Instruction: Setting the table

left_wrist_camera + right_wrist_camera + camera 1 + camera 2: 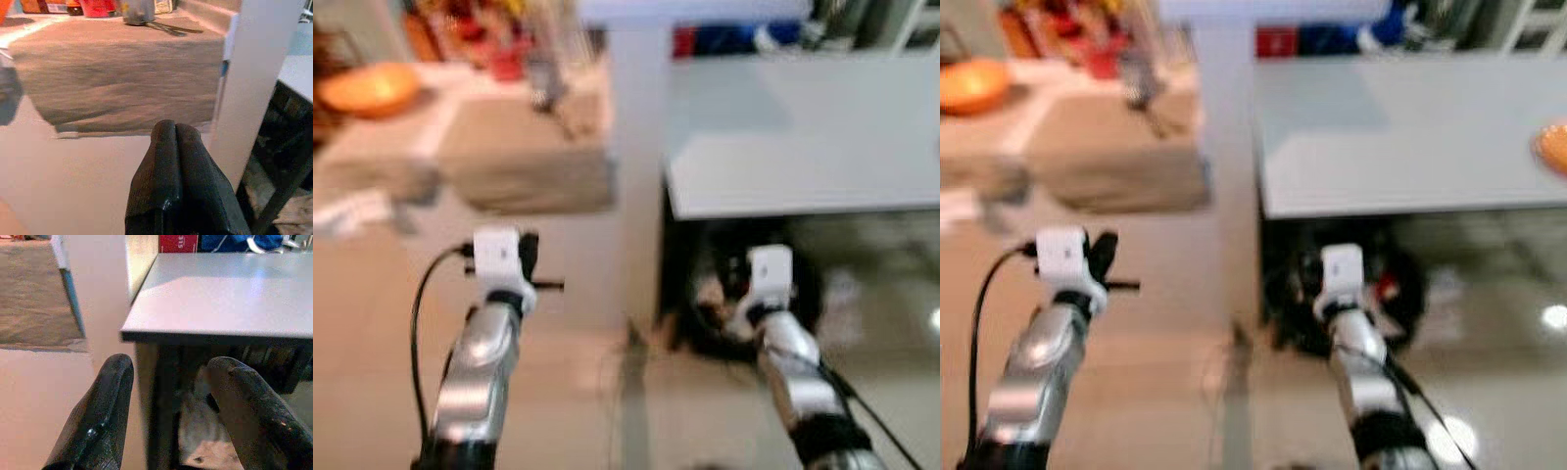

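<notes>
A brown placemat (pixel 117 73) lies on the beige counter (pixel 372 162) ahead on my left. Dark cutlery (pixel 171 28) and a grey cup (pixel 136 9) rest at its far end. An orange bowl (pixel 370 88) sits further left on that counter. My left gripper (pixel 175 129) is shut and empty, held low in front of the counter's edge. My right gripper (pixel 171 366) is open and empty, facing the near edge of a grey table (pixel 803 166) on the right. Another orange thing (pixel 1555 147) shows at that table's right edge. The head views are blurred.
A white pillar (pixel 641 147) stands between counter and grey table. Dark clutter (pixel 724 294) sits under the table. Red containers (pixel 98 6) stand behind the placemat; a red box (pixel 178 242) and blue things (pixel 234 242) sit behind the table. Shiny floor (pixel 891 323) lies to the right.
</notes>
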Motion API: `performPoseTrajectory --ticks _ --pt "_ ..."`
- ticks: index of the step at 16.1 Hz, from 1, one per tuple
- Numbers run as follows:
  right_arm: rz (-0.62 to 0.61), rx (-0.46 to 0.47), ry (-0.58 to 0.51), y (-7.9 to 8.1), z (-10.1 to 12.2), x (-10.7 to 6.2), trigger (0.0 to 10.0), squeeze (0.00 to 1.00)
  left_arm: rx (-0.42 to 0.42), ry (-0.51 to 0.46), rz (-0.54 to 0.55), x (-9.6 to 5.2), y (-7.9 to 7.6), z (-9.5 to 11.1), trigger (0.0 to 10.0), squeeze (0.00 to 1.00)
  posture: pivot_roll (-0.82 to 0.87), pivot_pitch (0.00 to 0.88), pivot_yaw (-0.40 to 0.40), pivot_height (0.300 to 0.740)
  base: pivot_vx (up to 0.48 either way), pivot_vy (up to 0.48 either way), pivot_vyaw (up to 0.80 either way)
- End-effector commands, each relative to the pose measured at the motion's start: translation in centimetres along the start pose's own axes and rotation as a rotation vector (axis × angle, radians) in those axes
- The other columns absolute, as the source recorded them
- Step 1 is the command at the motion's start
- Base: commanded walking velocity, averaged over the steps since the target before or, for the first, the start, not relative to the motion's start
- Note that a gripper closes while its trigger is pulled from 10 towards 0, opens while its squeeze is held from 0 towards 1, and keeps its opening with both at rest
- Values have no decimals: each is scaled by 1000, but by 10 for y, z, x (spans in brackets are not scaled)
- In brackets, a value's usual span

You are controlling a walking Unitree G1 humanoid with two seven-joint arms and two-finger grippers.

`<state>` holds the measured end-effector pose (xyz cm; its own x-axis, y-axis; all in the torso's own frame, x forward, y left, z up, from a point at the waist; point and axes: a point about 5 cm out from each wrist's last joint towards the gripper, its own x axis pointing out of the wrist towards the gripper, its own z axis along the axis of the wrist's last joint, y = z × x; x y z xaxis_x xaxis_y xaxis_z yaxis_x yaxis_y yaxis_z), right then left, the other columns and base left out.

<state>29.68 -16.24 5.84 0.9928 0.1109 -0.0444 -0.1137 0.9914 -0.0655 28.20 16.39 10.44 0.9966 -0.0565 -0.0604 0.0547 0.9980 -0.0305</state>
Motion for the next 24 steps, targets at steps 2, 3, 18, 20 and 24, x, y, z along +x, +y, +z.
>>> performPoseTrajectory --ticks 2,3,18,20,24 --pt "-14 13 16 0 -4 -2 10000 0 16 2 -13 2 -2 1 10000 0 -68 0 71 740 0 469 0" --pt "-16 18 13 1 -4 -2 10000 0 22 1 -15 4 -1 2 10000 0 -70 0 78 740 0 469 0" --pt "-12 16 -14 5 2 -5 10000 0 19 18 -49 9 0 0 10000 1000 -99 0 90 740 0 84 0" --pt "-13 15 -20 6 4 -3 10000 0 26 16 -56 12 -1 1 10000 1000 -105 0 97 740 0 0 0" --pt "-29 26 -17 6 7 -2 10000 1000 39 9 -79 14 -6 4 10000 1000 -109 0 102 740 0 0 0"
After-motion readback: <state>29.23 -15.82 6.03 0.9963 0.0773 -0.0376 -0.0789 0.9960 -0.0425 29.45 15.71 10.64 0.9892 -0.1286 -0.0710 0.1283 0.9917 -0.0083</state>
